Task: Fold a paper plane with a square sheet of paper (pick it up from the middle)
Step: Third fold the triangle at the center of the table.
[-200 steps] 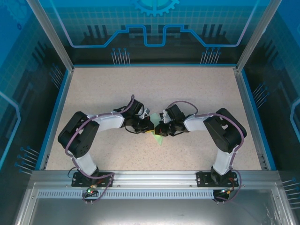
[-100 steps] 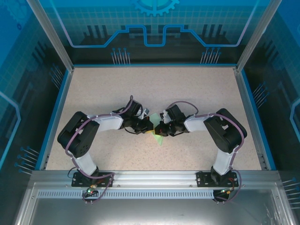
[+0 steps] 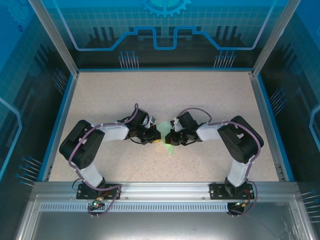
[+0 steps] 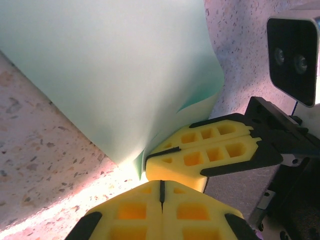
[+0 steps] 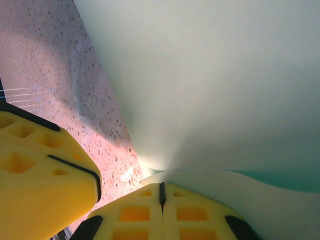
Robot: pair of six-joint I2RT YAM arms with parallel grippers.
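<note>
Top external: paper [image 3: 170, 149] between left hand [image 3: 159, 137], right hand [image 3: 169, 138]; table [image 3: 200, 95] edges well apart.

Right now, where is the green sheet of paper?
In the top view the sheet of paper is near the middle of the table, between the left gripper on its left and the right gripper, which pinches it, on its right.

The square sheet of paper [image 4: 110, 70] is thin, smooth and matt mint-green, and light glows through it at the upper left of the left wrist view. The left gripper [image 4: 161, 186] and right gripper [image 5: 161, 192] have matt yellow moulded plastic fingers. The tabletop [image 3: 210, 100] is speckled beige, stone-like and faintly glossy. The rail [image 3: 165, 192] at the bottom is brushed metal.
</note>
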